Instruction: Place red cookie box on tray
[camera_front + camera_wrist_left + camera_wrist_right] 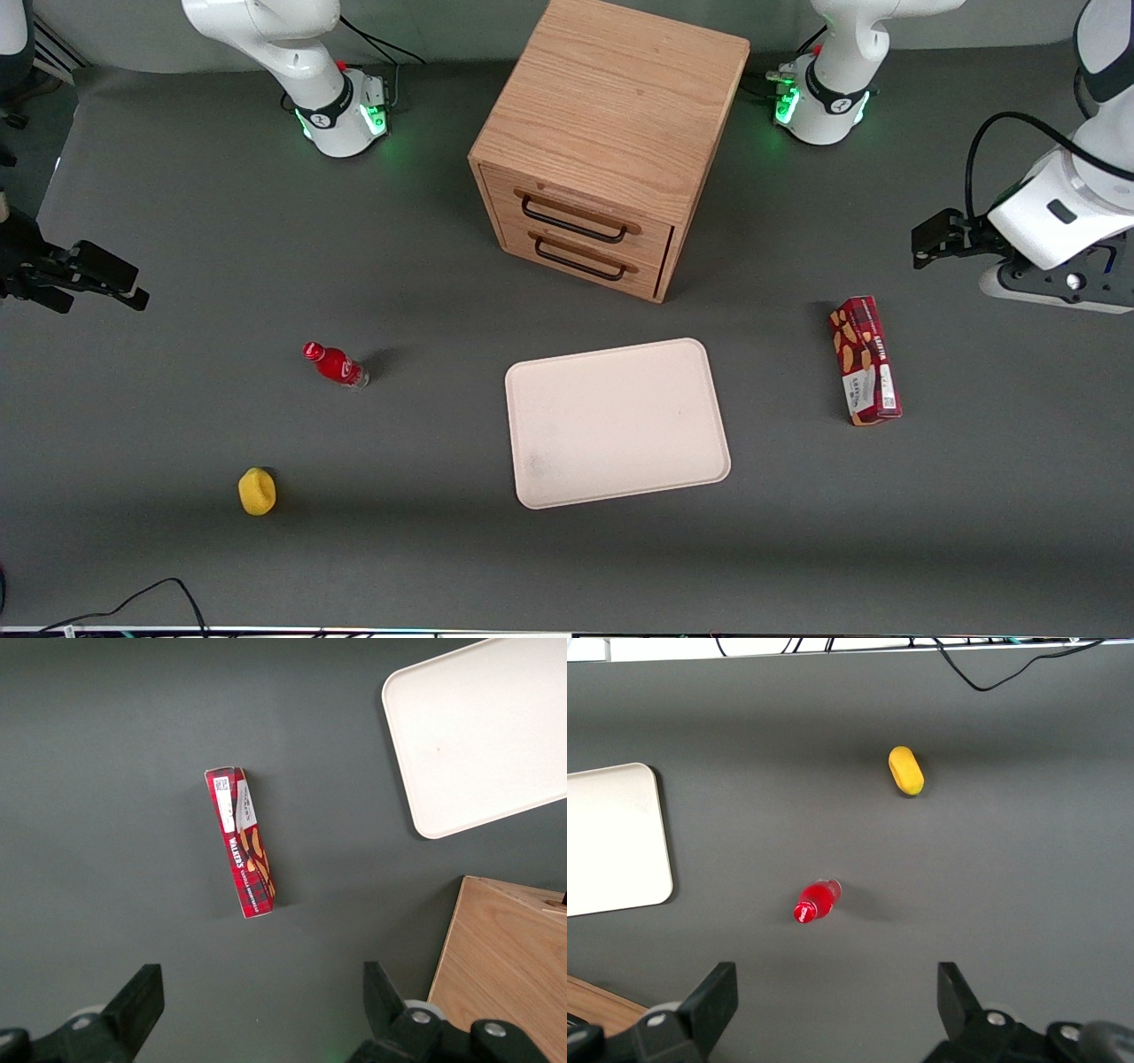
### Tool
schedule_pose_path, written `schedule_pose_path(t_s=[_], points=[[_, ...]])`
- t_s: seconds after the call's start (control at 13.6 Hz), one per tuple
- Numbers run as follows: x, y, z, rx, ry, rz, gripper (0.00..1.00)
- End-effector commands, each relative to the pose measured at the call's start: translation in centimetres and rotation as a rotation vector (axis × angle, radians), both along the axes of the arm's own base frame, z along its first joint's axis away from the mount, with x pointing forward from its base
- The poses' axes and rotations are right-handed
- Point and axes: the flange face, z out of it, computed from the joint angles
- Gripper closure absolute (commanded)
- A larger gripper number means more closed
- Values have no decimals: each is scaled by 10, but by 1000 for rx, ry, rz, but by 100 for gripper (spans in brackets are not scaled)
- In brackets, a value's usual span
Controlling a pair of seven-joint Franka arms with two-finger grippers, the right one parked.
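The red cookie box [866, 360] lies flat on the grey table toward the working arm's end, beside the tray and apart from it. It also shows in the left wrist view [241, 842]. The pale cream tray [617, 424] lies mid-table in front of the drawer cabinet with nothing on it; it also shows in the left wrist view [483, 726]. My left gripper [930, 246] hovers above the table, a little farther from the front camera than the box. It is open and empty [261, 988], and the box lies clear of its fingers.
A wooden two-drawer cabinet [602, 142] stands farther from the front camera than the tray. A small red bottle [335, 364] and a yellow object [257, 491] lie toward the parked arm's end of the table.
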Motion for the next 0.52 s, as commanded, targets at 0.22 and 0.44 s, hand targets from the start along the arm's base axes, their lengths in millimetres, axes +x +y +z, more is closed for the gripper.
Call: schedule_pose_path(t_s=[0.22,0.44], points=[[6,-2,-14,1,50,6,0],[29,7,-56,-1,79,18,0]])
